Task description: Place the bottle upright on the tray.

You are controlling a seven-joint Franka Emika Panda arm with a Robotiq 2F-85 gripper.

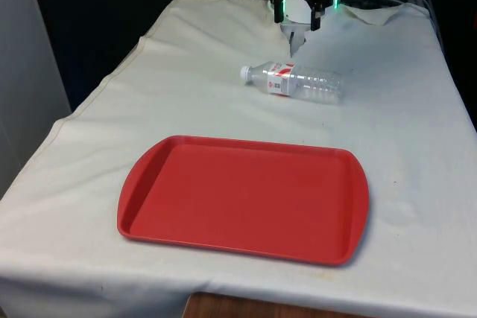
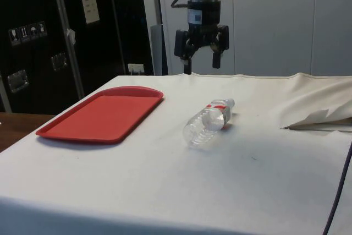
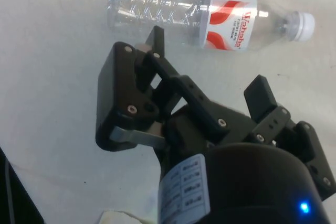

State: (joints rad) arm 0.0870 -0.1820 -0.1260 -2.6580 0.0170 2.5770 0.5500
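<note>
Red plastic comes first: the tray [image 1: 246,199] lies flat and bare at the near end of the white cloth [image 1: 89,154]. Beyond it, apart from its far rim, the clear bottle [image 1: 298,82] lies on its side, white cap [image 1: 245,73] toward the front view's left, red-and-white label just behind the neck. Farthest back the gripper [image 2: 201,54] hangs above the cloth past the bottle, its fingers spread with nothing between them.

The trouble I would expect starts with the bottle's roundness: a descent that meets it off-centre would likely roll it away. It looks empty and thin-walled, so a hard squeeze could buckle it or shoot it out of the jaws. A grip taken near the middle of the body leaves the turn to upright awkward; if it tilts at release, so light a bottle could topple on the smooth tray and roll off the low rim
</note>
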